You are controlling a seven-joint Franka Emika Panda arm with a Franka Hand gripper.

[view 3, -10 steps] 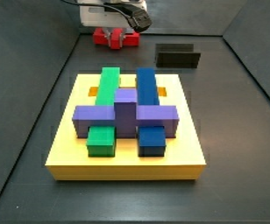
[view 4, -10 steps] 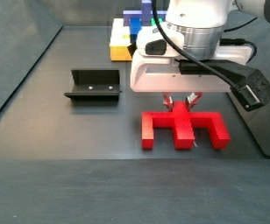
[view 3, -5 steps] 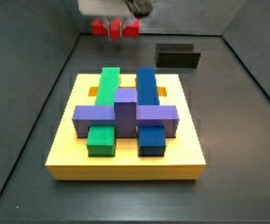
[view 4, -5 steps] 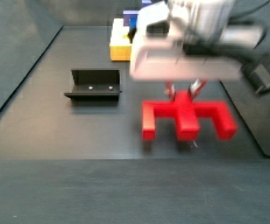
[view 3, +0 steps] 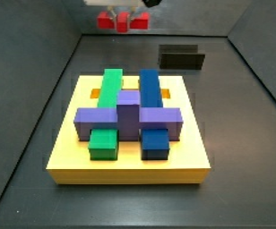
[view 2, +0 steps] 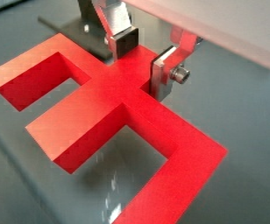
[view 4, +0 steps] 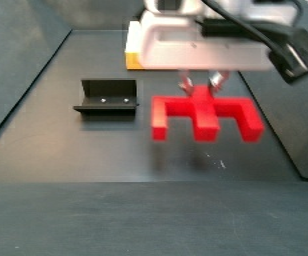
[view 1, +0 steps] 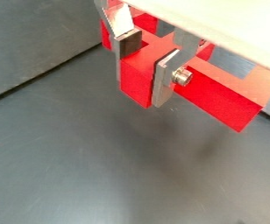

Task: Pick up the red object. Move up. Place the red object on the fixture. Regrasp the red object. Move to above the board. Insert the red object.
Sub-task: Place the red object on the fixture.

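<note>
Red object point(view 4: 201, 115) off the floor, pinched at its central stem between the tool's point(view 2: 145, 58) two silver fingers point(view 1: 166, 77), dark pads pressed on opposite faces of the stem. Wide bar and two short legs hanging clear below the tool in a side view, a faint shadow on the floor point(view 4: 130, 170) under them. Seen in both wrist views: stem clamped, bar running crosswise beyond the fingertips, legs jutting out to either side of the grip.

Likely rigid, by the look of the crisp edges and flat glossy faces; probably light, solid plastic or printed stock, nothing fragile about it. Smooth sides, so some risk of slipping or pivoting in a two-point pinch, with most of the piece's bulk away from the pads. Stem the sensible hold for lifting: narrow enough for the jaws, centred between the legs, so fairly balanced. Regrasp probably needed because this hold leaves the piece turned wrong for insertion.

Fixture point(view 4: 106, 98) on the floor to one side of the tool, near but apart, open and empty. Board point(view 3: 131, 134) well away from the tool, with green block point(view 3: 108, 89), blue block point(view 3: 149, 88) and purple block point(view 3: 128, 117) seated on it; only its corner visible behind the tool in a side view.
</note>
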